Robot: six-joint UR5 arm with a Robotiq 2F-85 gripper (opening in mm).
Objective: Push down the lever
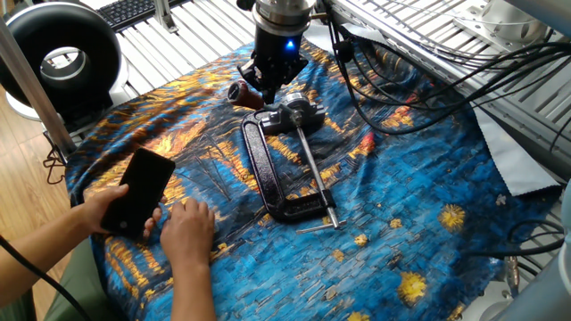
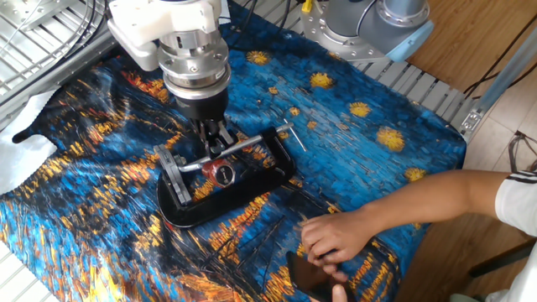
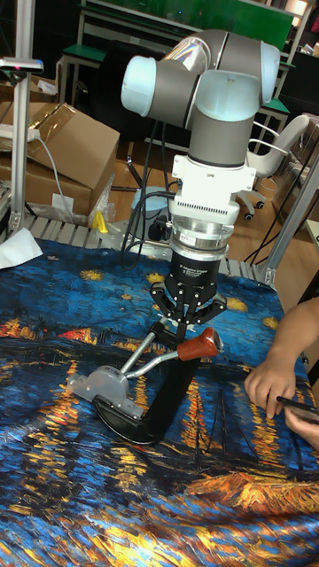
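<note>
The lever's reddish-brown knob (image 1: pixel 241 94) (image 2: pixel 223 174) (image 3: pixel 199 345) sticks up at an angle on a short metal arm from the silvery head (image 1: pixel 294 116) (image 3: pixel 102 385) of a black clamp (image 1: pixel 260 169) (image 2: pixel 231 191) lying flat on the cloth. My gripper (image 1: pixel 266 86) (image 2: pixel 215 141) (image 3: pixel 184 330) points straight down with its fingers drawn together, holding nothing. Its tips hang just above the metal arm, right beside the knob. I cannot tell whether they touch the arm.
The clamp's long silver rod (image 1: pixel 312 169) runs along the blue and orange cloth (image 1: pixel 419 178). A person's hands (image 1: pixel 187 227) (image 2: pixel 336 235) hold a black phone (image 1: pixel 138 192) at the cloth's edge. Cables (image 1: pixel 401 89) trail behind my arm.
</note>
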